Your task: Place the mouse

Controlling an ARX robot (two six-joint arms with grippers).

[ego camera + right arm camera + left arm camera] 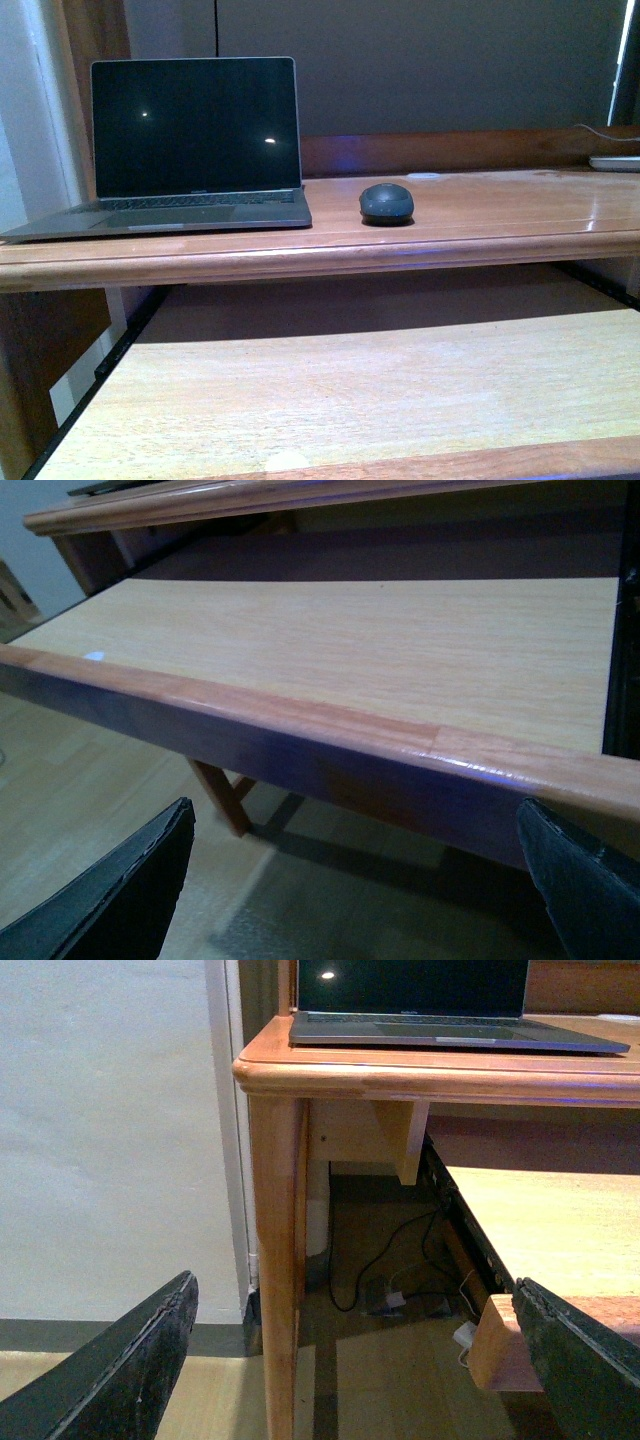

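Obs: mouse (386, 203) sits on bench (500, 215), just right of laptop (195, 150). The left fingers (130, 1370) and right fingers (130, 890) are spread wide, empty. Probably light, rigid, slick-domed; grip low across its flanks.

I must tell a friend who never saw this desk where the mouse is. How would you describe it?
Look at the upper wooden desktop, above the pulled-out light shelf. An open laptop stands on its left part; the mouse lies just right of it, not touching. It is the only small, dark, domed oval there.
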